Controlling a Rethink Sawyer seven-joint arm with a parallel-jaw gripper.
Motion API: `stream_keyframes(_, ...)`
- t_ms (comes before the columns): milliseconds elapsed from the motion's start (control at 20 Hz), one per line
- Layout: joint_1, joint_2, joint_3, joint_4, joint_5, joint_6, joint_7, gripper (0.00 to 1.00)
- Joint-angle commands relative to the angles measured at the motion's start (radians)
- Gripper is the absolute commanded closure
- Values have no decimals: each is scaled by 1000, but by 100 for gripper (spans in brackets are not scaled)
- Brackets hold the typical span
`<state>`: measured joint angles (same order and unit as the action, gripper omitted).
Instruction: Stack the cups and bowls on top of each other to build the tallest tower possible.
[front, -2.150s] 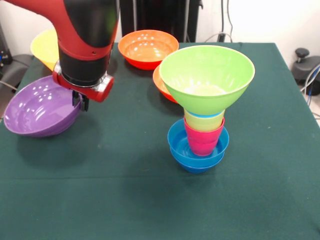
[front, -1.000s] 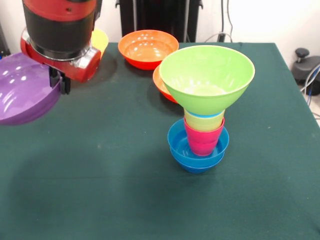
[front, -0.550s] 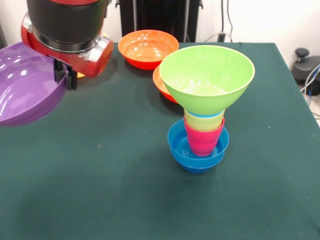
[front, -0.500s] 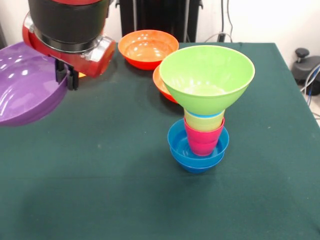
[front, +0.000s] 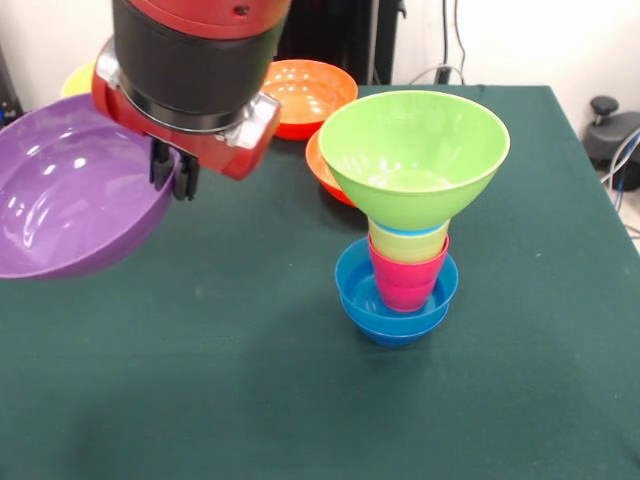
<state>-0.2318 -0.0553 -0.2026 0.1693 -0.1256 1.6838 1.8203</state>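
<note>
My gripper (front: 172, 178) is shut on the rim of the purple bowl (front: 70, 195) and holds it tilted in the air at the left, above the table. The tower (front: 405, 220) stands right of centre: two nested small blue bowls (front: 350, 292) at the bottom, then the pink cup (front: 405, 280), the yellow cup (front: 408, 243) with a light blue rim just above it, and the lime green bowl (front: 413, 150) on top. The gripper is left of the tower, about level with the green bowl.
One orange bowl (front: 300, 95) sits at the back centre. A second orange bowl (front: 320, 165) lies partly hidden behind the green bowl. The large yellow bowl (front: 82, 78) shows at the back left behind the arm. The green table (front: 250, 400) ends at the right edge.
The arm has carried the purple bowl to the right and toward the camera, closer to the tower. The tower and the other bowls have not moved.
</note>
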Motion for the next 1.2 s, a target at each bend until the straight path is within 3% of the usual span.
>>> stream_keyframes(50, 28, 67, -49, -175, 26, 164, 76, 100)
stream_keyframes(400, 10, 89, -226, -230, 150, 213, 78, 100)
stream_keyframes(650, -14, 98, -404, -255, 296, 242, 68, 100)
stream_keyframes(900, -40, 113, -595, -259, 495, 206, 80, 100)
stream_keyframes(1200, -68, 131, -855, -247, 780, 137, 87, 100)
